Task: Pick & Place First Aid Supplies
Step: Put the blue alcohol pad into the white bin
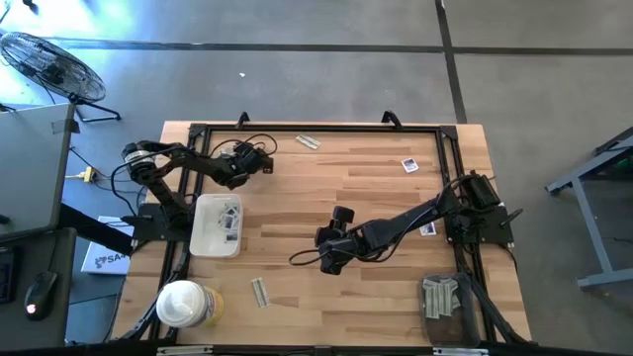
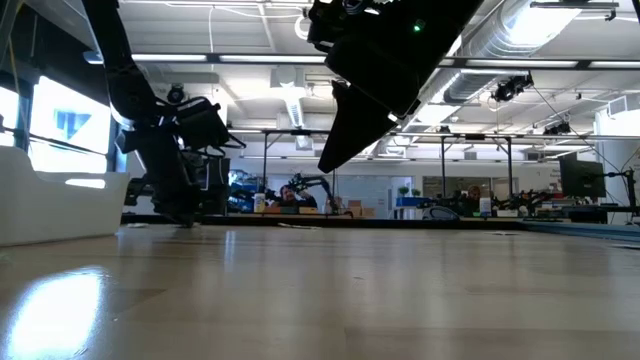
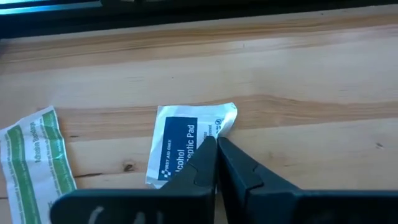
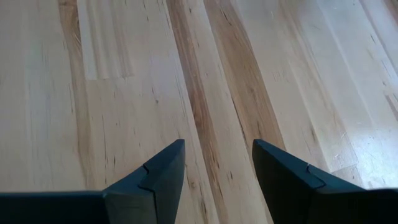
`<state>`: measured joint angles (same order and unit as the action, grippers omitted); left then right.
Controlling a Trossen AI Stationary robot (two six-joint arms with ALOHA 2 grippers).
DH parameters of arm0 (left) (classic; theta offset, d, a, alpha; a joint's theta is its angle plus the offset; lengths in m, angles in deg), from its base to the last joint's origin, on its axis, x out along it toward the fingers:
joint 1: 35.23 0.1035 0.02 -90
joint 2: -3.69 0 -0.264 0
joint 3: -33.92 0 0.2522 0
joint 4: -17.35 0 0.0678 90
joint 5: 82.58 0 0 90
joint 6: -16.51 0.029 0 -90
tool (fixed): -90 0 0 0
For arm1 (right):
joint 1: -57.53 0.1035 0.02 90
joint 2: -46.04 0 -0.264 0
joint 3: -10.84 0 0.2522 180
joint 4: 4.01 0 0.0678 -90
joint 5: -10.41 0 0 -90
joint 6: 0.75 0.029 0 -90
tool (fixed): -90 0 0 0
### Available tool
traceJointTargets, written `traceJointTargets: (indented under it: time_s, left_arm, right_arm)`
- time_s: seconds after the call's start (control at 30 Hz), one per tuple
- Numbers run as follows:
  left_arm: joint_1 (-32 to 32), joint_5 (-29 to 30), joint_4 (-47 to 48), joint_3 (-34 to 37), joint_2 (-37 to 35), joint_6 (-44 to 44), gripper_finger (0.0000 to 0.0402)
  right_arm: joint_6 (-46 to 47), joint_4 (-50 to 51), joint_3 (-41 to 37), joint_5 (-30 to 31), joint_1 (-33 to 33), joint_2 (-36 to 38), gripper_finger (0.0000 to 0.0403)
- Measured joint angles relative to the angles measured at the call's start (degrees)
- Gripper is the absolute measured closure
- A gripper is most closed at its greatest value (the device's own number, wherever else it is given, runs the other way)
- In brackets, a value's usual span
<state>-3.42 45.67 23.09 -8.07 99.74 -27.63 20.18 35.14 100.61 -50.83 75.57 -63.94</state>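
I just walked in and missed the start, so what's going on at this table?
Two robot arms are sorting first aid packets. The left gripper is shut over an alcohol pad packet on the table's far left. It's unclear whether it's actually pinched. The right gripper hovers open mid-table. A few packets sit in the white tray.

Wooden plank table [image 1: 283, 240], black frame along its edges. On it: white rectangular tray [image 1: 205, 237] at left, holding packets; round white-lidded tub [image 1: 181, 303] near front-left corner. Loose packets: alcohol pad [image 3: 180, 144] beside green-striped strip [image 3: 37, 158], square packet [image 1: 409, 165], strip [image 1: 308, 141], strip [image 1: 259, 291], grey strip pile [image 1: 441, 297] front right.
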Motion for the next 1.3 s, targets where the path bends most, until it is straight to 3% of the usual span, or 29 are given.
traceJointTargets:
  time_s: [0.23,0.53,0.7,0.9,1.1,1.3]
  left_arm:
    - [0.2,-3.5,2.1,0.2,-5.1,4.1,0.0394]
    - [-4.0,-11.9,19.9,-0.1,-29.0,11.5,0.04]
    - [-11.0,-18.8,35.7,-4.6,-43.0,14.1,0.0401]
    - [-21.6,-27.1,48.7,-8.7,-54.3,16.7,0.0401]
    - [-32.4,-30.0,60.3,-9.9,-59.5,13.5,0.0401]
    - [-40.5,-30.0,66.8,-9.7,-59.3,10.3,0.0401]
  right_arm:
    - [-0.2,0.0,0.0,0.0,0.0,0.0,0.022]
    - [-0.4,0.0,0.0,0.0,0.0,0.0,0.022]
    - [-0.3,0.0,0.0,0.1,0.0,0.0,0.022]
    - [-0.2,-0.2,0.0,0.2,0.0,0.0,0.022]
    - [-0.4,-0.4,0.0,0.2,0.0,0.0,0.022]
    - [-0.4,-0.4,0.0,0.2,0.0,0.0,0.022]
